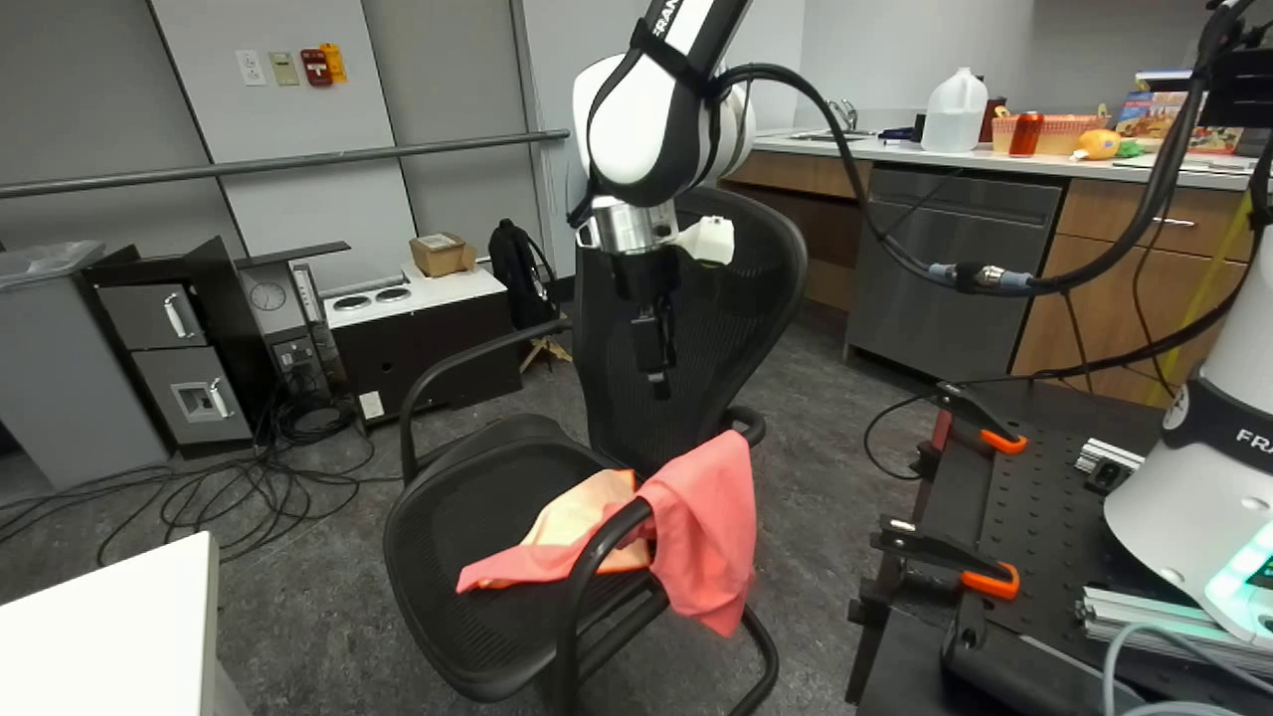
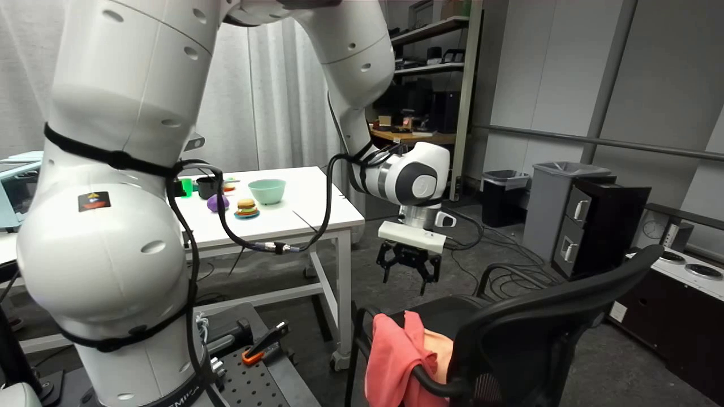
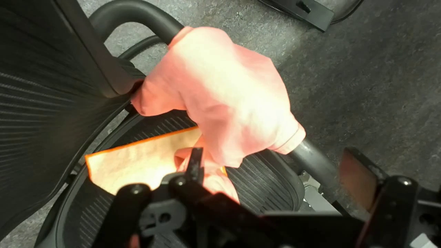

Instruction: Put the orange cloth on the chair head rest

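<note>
Wrist view is showing the gripper (image 3: 276, 168) holding its jaws apart, higher than the orange cloth (image 3: 224, 96). In an exterior view, the arm (image 1: 651, 129) is carrying the letters "FRAN" and the base (image 1: 1188, 487) "FRA". Mottled dark floor (image 1: 820, 447) is stretching toward a counter (image 1: 880, 151), where a jug (image 1: 956, 111) and a red can (image 1: 1026, 134) are standing near the front edge. Well apart from that edge, the orange cloth, soft, coral and rumpled, is draping over the armrest (image 1: 597, 553) and partly covering a peach cloth (image 3: 134, 162) on the seat (image 1: 477, 537); the chair head rest (image 1: 771, 219) is rising above both.
</note>
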Robot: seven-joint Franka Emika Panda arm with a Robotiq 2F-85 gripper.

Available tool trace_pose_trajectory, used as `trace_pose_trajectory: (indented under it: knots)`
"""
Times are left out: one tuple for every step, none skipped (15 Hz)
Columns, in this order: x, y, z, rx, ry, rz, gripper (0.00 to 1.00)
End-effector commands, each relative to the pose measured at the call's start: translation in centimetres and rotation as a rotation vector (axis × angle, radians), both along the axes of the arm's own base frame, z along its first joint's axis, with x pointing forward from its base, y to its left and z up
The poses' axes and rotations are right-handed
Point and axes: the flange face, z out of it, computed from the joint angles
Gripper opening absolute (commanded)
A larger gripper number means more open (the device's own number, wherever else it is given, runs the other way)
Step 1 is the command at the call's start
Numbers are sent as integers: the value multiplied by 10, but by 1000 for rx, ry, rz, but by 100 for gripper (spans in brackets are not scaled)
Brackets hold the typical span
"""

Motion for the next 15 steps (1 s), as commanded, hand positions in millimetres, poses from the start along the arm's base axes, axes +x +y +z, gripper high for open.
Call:
trace_pose_trajectory:
  knots:
    - [16, 0, -36, 13, 26, -1, 100]
    - [17, 0, -44, 14, 36, -3, 100]
    - [18, -1, -52, 15, 47, -6, 100]
    - [20, -1, -60, 15, 54, -9, 100]
    - [23, -1, -68, 12, 57, -12, 100]
    - [25, -1, -74, 9, 62, -13, 100]
    - [27, -2, -81, 8, 68, -14, 100]
    - [29, -2, -86, 3, 70, -14, 100]
    - [31, -5, -90, 7, 74, -16, 100]
    - [34, -5, -94, 8, 77, -19, 100]
    - [35, -6, -99, 10, 84, -22, 100]
    - [37, -8, -104, 9, 86, -25, 100]
    - [38, -8, -109, 10, 92, -28, 100]
    - [39, -9, -113, 10, 95, -32, 100]
    - [40, -10, -117, 11, 100, -36, 100]
